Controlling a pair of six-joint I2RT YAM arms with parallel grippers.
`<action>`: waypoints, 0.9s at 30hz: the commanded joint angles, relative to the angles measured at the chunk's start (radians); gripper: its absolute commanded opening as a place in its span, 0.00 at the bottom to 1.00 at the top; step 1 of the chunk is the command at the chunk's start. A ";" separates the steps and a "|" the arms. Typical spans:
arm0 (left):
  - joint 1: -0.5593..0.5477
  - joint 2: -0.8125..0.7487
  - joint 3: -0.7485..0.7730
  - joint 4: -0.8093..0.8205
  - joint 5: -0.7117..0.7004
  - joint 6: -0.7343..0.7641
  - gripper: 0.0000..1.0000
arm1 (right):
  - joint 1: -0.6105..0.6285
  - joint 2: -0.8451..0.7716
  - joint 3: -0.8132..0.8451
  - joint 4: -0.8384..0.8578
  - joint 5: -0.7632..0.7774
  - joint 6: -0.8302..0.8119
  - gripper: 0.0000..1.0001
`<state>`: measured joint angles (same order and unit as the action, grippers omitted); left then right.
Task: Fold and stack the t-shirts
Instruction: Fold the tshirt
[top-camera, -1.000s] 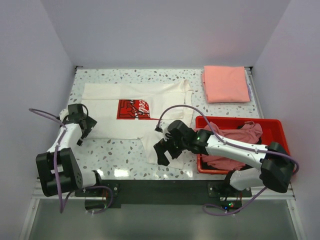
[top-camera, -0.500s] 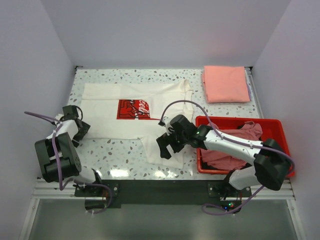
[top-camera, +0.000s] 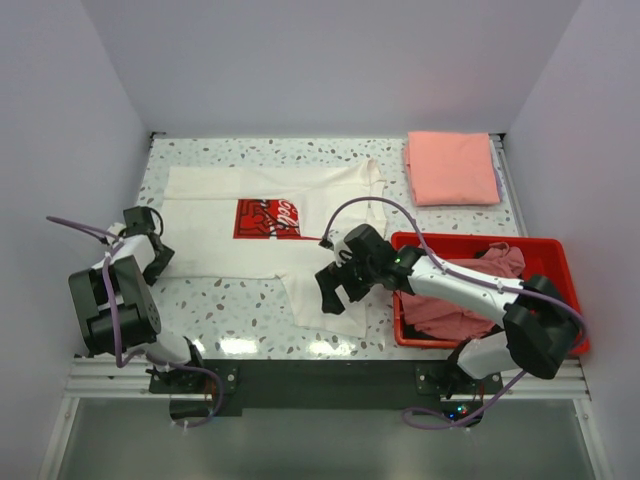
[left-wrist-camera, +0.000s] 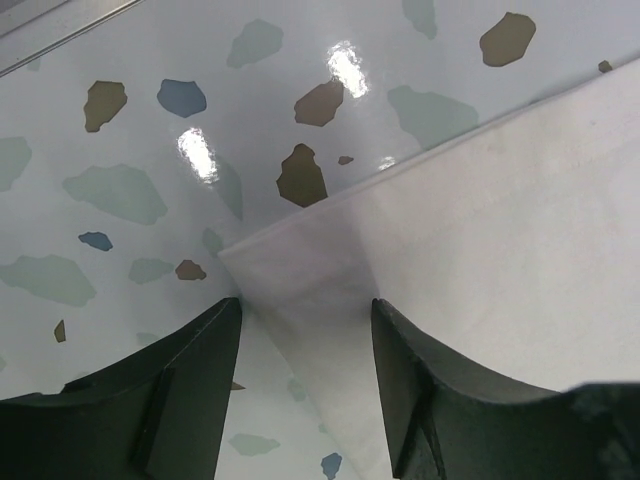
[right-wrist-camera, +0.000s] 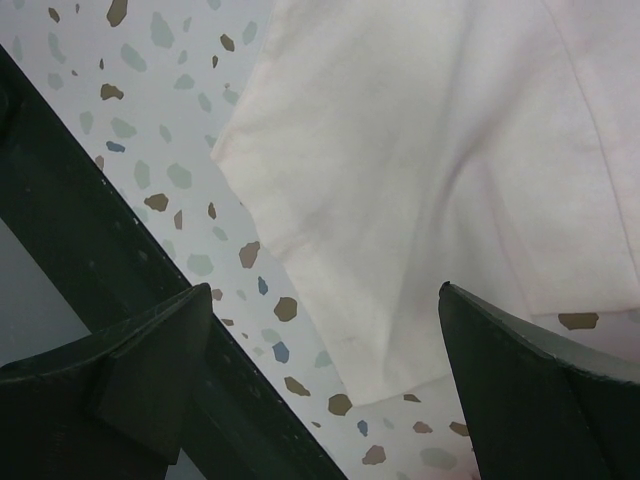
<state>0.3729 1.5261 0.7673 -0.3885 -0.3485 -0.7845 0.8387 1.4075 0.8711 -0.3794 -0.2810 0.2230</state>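
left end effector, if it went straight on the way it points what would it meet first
Probably the corner of the white t-shirt, lying on the table right ahead of the left end effector; depth is unclear.

This is a robotics lab test cell rather than a home. Plain pale walls box in a terrazzo-speckled counter on its left, far and right sides. The left arm and right arm stand on a black base plate and an aluminium rail at the near edge. Purple cables loop from them. The things on the counter look like trial props: a spread white t-shirt, a folded salmon-pink t-shirt and a red plastic bin.
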 joint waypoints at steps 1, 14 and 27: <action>0.009 0.042 -0.005 0.069 0.039 0.011 0.58 | -0.006 -0.001 -0.003 0.034 -0.032 -0.025 0.99; 0.008 0.016 -0.025 0.137 0.089 0.064 0.00 | -0.004 0.008 -0.014 0.007 0.009 -0.033 0.99; 0.008 -0.155 -0.028 0.149 0.089 0.067 0.00 | 0.036 0.001 -0.011 -0.036 0.049 -0.045 0.99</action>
<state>0.3775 1.4151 0.7261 -0.2695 -0.2672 -0.7364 0.8463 1.4178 0.8577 -0.3908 -0.2741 0.1982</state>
